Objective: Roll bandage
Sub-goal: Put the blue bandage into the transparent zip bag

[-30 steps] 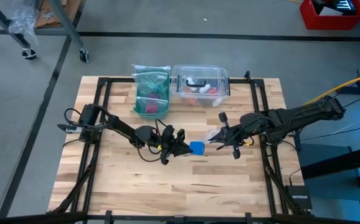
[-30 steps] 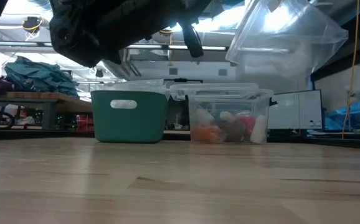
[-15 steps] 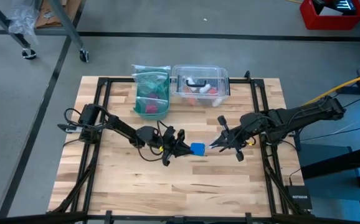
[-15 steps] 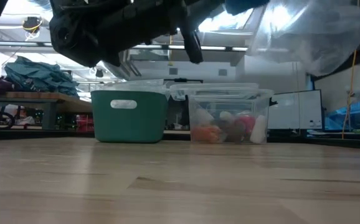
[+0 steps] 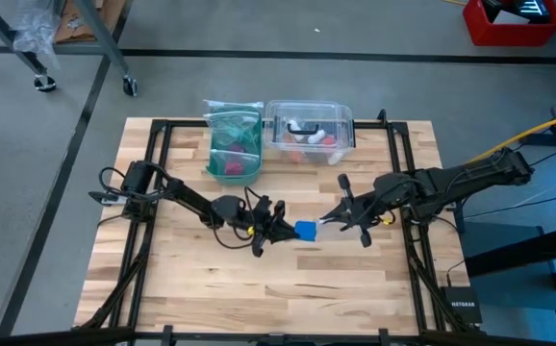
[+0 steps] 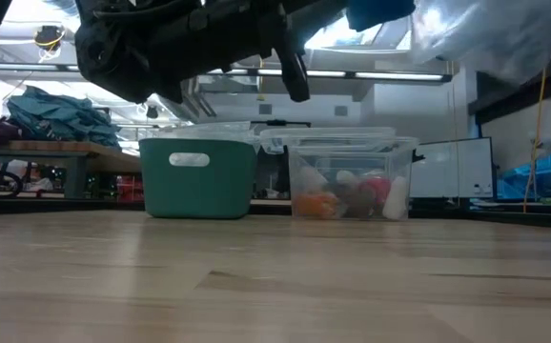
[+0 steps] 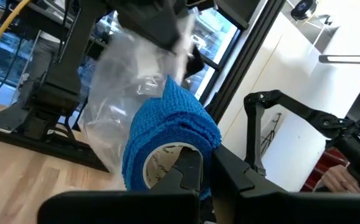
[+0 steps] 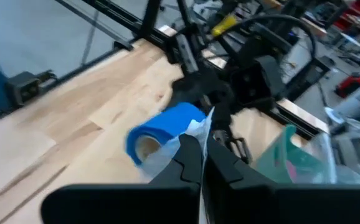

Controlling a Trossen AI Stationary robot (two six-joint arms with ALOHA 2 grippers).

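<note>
Currently the bandage (image 5: 304,230), a bright blue roll, sits mid-desk (image 5: 259,298), held up off the wood between the two tools. Left tool (image 5: 280,229) is clamped on the roll from the left side; in the left wrist view its fingers (image 7: 189,177) pinch the roll's wall, one fingertip inside the cardboard core. Right tool (image 5: 334,219) is pinched together on the clear plastic bag (image 5: 324,222), which hangs just to the right of the roll, touching it or nearly so. In the right wrist view the bag's edge (image 8: 198,130) overlaps the blue roll (image 8: 164,127) right ahead of the closed fingers (image 8: 195,165). Low view shows both raised above the desk. Teal bin (image 5: 233,144) and clear plastic box (image 5: 309,130) stand at the far edge, well apart from the tools.
</note>
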